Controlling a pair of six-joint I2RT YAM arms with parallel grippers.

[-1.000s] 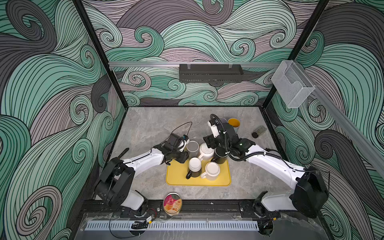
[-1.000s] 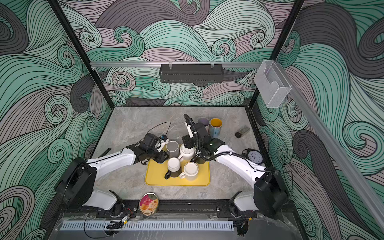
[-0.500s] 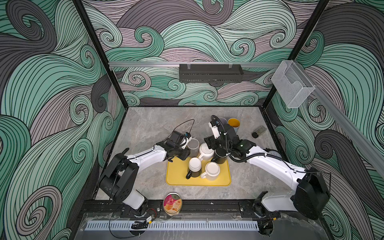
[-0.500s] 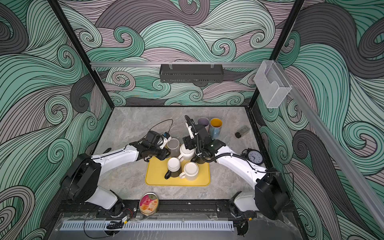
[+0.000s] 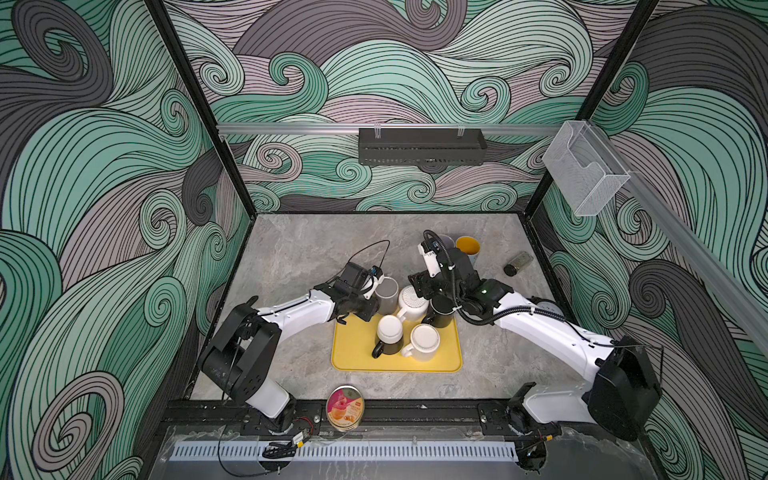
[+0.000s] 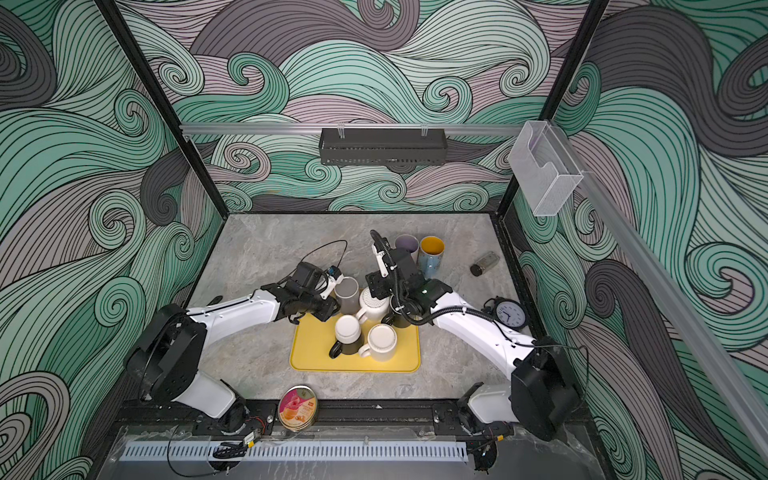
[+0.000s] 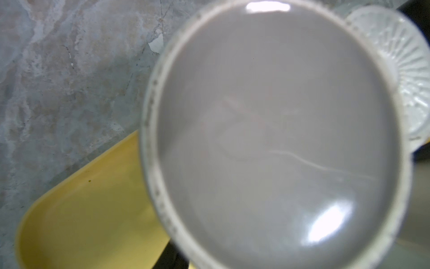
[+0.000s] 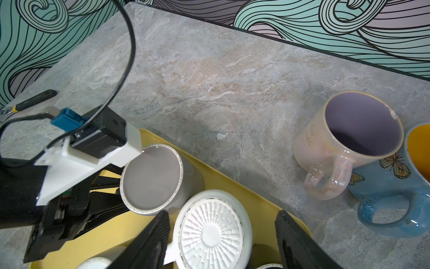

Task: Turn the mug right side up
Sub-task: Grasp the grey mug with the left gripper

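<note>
The grey stone tabletop (image 5: pixel 291 257) sits inside walls of teal and mauve swirls. In both top views I see the grey mug (image 5: pixel 387 293) standing upside down on the far left corner of the yellow tray (image 5: pixel 353 357). My left pincer (image 5: pixel 368 308) is right beside it. The round tin (image 6: pixel 297 407) at the front edge has a pink label too small to read.

In the left wrist view the grey mug's base fills the picture, and I cannot tell whether the left pincer grips it.

In the right wrist view my right pincer (image 8: pixel 221 233) stands open astride the white ribbed mug (image 8: pixel 211 235). The pale mug (image 8: pixel 344 149) off the tray carries cursive script I cannot read.
</note>
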